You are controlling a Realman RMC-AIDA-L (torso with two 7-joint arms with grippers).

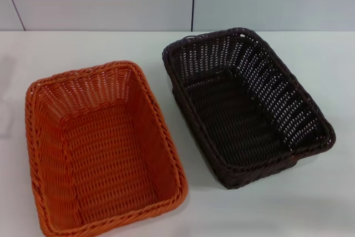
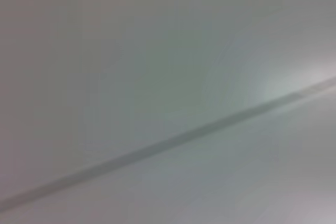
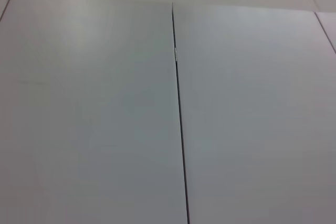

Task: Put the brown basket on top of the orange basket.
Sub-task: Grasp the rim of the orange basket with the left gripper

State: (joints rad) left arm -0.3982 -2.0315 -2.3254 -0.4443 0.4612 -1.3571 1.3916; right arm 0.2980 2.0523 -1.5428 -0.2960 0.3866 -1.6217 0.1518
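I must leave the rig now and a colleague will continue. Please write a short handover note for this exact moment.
Grippers: neither the left nor the right one shows in any view; both wrist cameras see only plain pale panels with a seam.
Things: the orange basket stands on the white table toward the robot's left, empty. The brown basket stands beside it toward the robot's right, also empty, with a narrow gap between them.
Done: nothing yet.
Left: grasp the brown basket, lift it, and set it on top of the orange one.
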